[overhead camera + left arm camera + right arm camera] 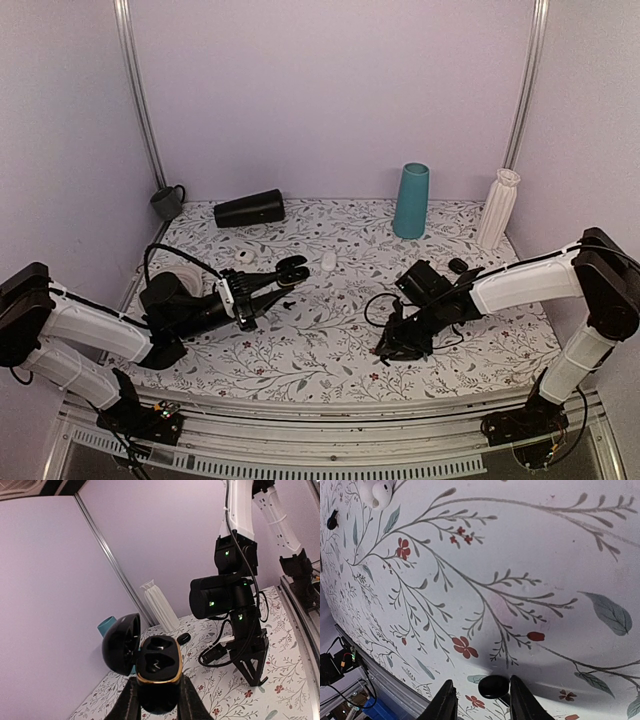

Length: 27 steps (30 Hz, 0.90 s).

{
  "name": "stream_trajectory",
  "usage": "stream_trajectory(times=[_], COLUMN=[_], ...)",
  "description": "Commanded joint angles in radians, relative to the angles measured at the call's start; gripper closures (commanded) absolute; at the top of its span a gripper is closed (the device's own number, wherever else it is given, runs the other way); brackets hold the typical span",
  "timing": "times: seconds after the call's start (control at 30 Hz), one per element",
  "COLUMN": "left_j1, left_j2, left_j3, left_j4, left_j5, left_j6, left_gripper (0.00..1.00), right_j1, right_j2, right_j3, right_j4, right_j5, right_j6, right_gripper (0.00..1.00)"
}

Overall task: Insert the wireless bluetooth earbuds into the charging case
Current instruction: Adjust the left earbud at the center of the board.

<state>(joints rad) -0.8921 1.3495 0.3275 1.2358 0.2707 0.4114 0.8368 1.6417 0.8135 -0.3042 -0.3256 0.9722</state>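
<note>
My left gripper [275, 283] is shut on the black charging case [159, 667] and holds it above the table. Its lid [120, 644] stands open to the left, and both sockets look empty. My right gripper [393, 345] points down at the table, open. In the right wrist view one tiny black earbud [494, 686] lies on the cloth between its fingertips [481, 695], close to the right finger [521, 700] and with a gap to the left one. A second small black piece, likely the other earbud [288, 303], lies under the left gripper.
A teal cup [411, 200], a white ribbed vase [497, 207], a black cylinder on its side [249, 209] and a dark mug [167, 202] stand along the back. A small black rounded object [458, 265] and white earbuds [328, 262] lie mid-table.
</note>
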Motion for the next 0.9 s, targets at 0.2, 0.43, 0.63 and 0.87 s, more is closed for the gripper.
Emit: stream_trajectory(times=[0.2, 0.43, 0.63, 0.87], left_j1=[-0.014, -0.015, -0.017, -0.017], left_j2=[-0.016, -0.027, -0.035, -0.036], left_j3=[0.005, 0.009, 0.014, 0.019], left_j4=[-0.001, -0.026, -0.040, -0.042], left_j5=[-0.017, -0.023, -0.023, -0.023], left_j6=[0.001, 0.003, 0.004, 0.010], left_gripper=[1.00, 1.00, 1.00, 1.00], right_j1=[0.026, 0.089, 0.104, 0.125], right_j2=[0.048, 0.119, 0.127, 0.163], right_j3=[0.167, 0.269, 0.300, 0.305], right_j4=[-0.255, -0.372, -0.419, -0.404], right_j5=[0.184, 0.225, 0.298, 0.290], right_j6=[-0.318, -0.311, -0.264, -0.238], right_gripper=[0.64, 0.64, 0.64, 0.64])
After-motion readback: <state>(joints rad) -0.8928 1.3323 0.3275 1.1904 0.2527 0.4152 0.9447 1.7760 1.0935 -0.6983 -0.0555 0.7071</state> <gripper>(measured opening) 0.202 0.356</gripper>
